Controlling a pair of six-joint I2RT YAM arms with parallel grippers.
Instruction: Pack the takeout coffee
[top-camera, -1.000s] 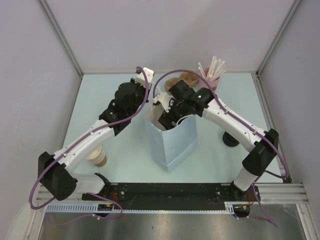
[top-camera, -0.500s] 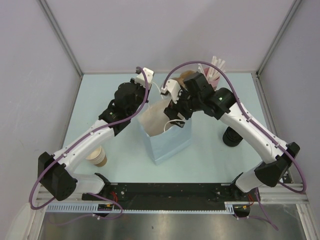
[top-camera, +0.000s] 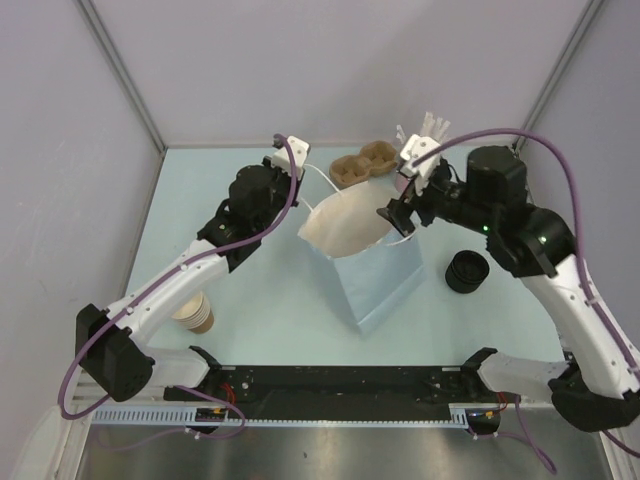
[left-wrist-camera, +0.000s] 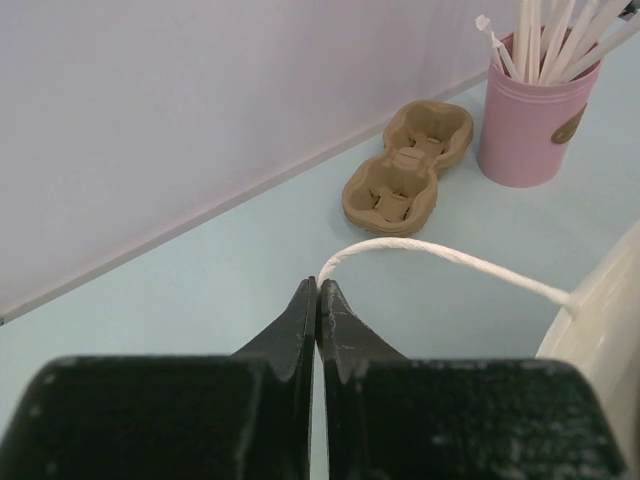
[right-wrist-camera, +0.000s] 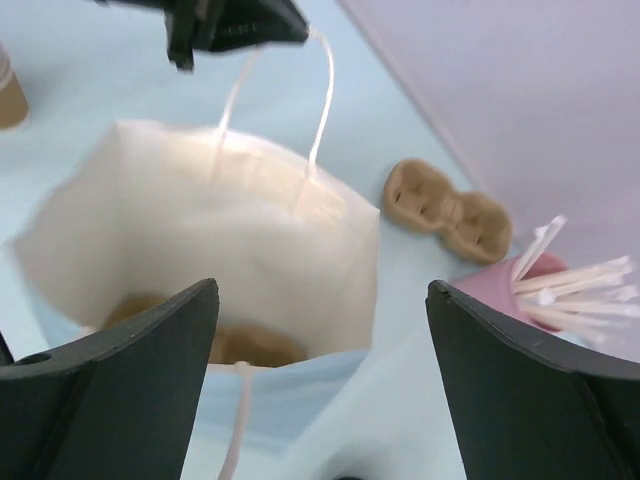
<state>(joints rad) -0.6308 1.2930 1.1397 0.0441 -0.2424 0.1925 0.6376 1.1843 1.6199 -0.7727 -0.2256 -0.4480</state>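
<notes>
A light blue paper bag (top-camera: 375, 275) stands mid-table, its cream mouth (top-camera: 345, 225) held wide. My left gripper (top-camera: 298, 170) is shut on the bag's white string handle (left-wrist-camera: 420, 250), pinched at the fingertips in the left wrist view (left-wrist-camera: 318, 285). My right gripper (top-camera: 396, 212) is open and empty, just above the bag's right rim, and looks down into the bag in the right wrist view (right-wrist-camera: 320, 290). A blurred brown shape (right-wrist-camera: 245, 345) lies at the bag's bottom; I cannot tell what it is. No lidded tan cup shows clearly.
A round black object (top-camera: 466, 271) stands right of the bag. A tan pulp cup carrier (top-camera: 362, 165) and a pink cup of white straws (top-camera: 425, 150) stand at the back. A stack of lidless tan cups (top-camera: 195, 315) stands front left.
My right gripper has come up out of the bag and moved right, open. The bag has shifted right and its mouth has spread wider. The left arm has kept still on the handle.
</notes>
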